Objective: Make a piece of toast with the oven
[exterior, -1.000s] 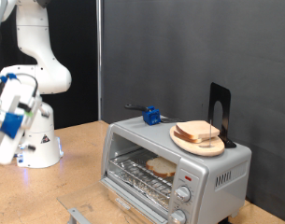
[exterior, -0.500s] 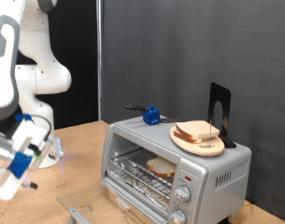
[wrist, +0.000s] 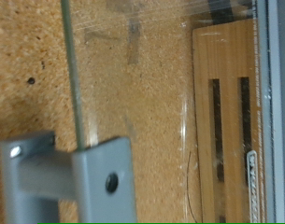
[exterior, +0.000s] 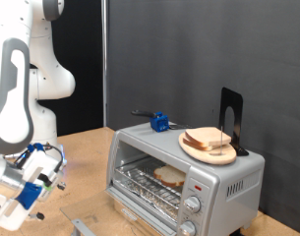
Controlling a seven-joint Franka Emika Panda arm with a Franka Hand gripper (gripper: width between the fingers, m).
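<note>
Toast (exterior: 170, 177) lies inside oven (exterior: 185, 175); gripper (exterior: 33, 184) hangs low, apart.

Backdrop of dark grey panels (exterior: 179, 49) across the exterior view's top and right, with a vertical seam near the middle. Black backdrop just left of the panels. Cork-textured tabletop (exterior: 86, 157) below, light brown and speckled, evenly lit. Same speckled cork surface (wrist: 133, 112) in the wrist view, beside a slotted wooden board (wrist: 226, 103).
</note>
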